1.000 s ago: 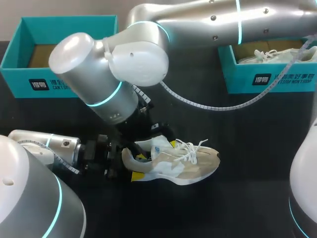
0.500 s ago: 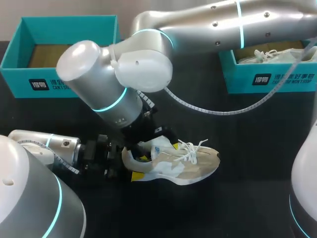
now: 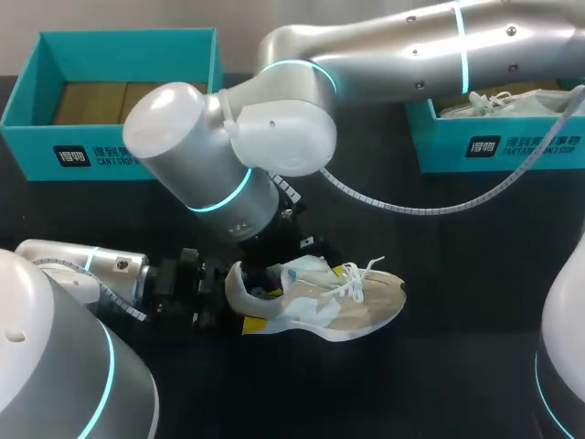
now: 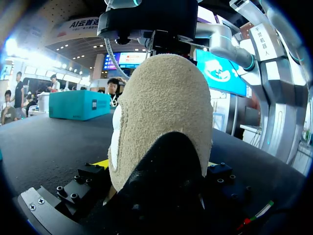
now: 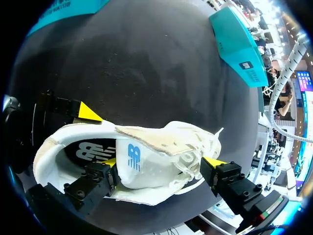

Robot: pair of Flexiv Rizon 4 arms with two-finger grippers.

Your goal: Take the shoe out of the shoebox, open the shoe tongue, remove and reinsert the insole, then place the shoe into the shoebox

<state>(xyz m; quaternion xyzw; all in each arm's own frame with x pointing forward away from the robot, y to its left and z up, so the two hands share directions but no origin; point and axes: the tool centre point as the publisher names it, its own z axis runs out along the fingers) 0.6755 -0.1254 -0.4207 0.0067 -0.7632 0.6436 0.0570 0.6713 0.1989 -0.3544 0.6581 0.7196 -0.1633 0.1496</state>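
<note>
Shoe, heel clamped between my left gripper's fingers, tongue raised between my right gripper's wide-spread, unclosed fingers: I should pinch the tongue low and peel it toeward to bare the insole.

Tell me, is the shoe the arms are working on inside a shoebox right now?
No, that shoe lies out on the black table, clear of any box.
</note>
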